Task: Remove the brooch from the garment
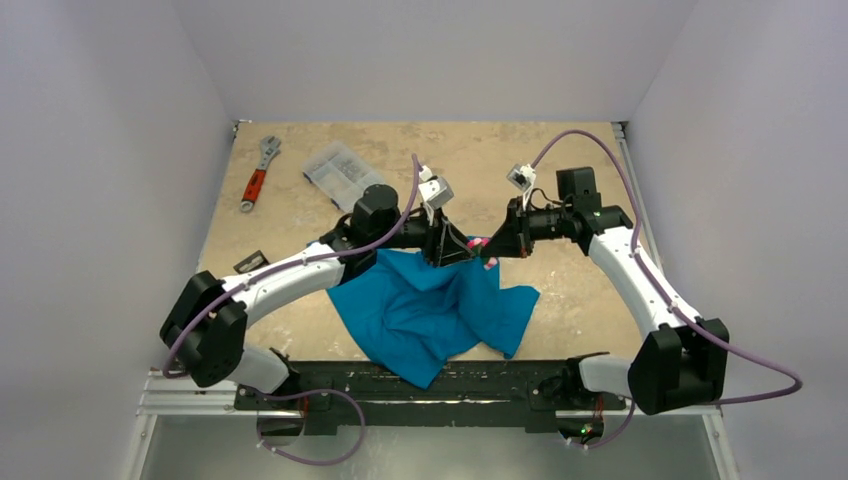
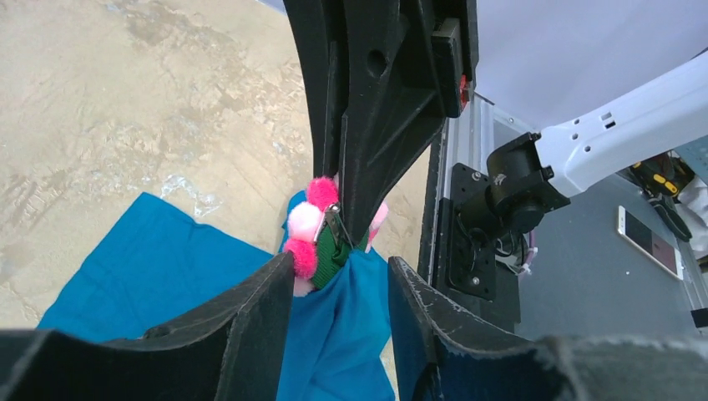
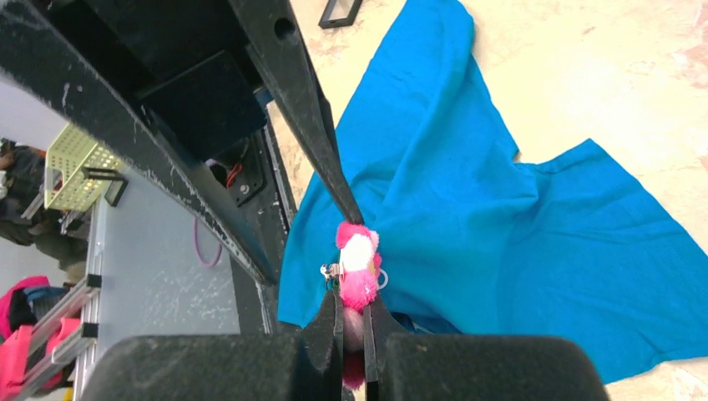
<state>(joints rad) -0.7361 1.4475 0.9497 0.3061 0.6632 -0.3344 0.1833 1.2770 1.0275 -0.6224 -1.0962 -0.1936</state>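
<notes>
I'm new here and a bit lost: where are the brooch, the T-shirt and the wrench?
brooch (image 3: pixel 357 269), right wrist view, fluffy pink petals.
T-shirt (image 1: pixel 420 315), top external view, middle of the cloth.
wrench (image 1: pixel 255 185), top external view, red handle.

Far-left corner of the tan, mottled tabletop (image 1: pixel 560 170): an adjustable metal wrench with a red-orange handle (image 1: pixel 258 172) lies flat and angled, jaw end towards the back wall. Just right of it, near but not touching, sits a clear plastic compartment box (image 1: pixel 343 172), turned diagonally. Nearer along the left edge, well apart from both, there's a small black square pad (image 1: pixel 250 262). Off the table, the right wrist view catches a yellow-green perforated basket (image 3: pixel 73 163); the left wrist view, a white phone (image 2: pixel 649 241) flat on grey.
</notes>
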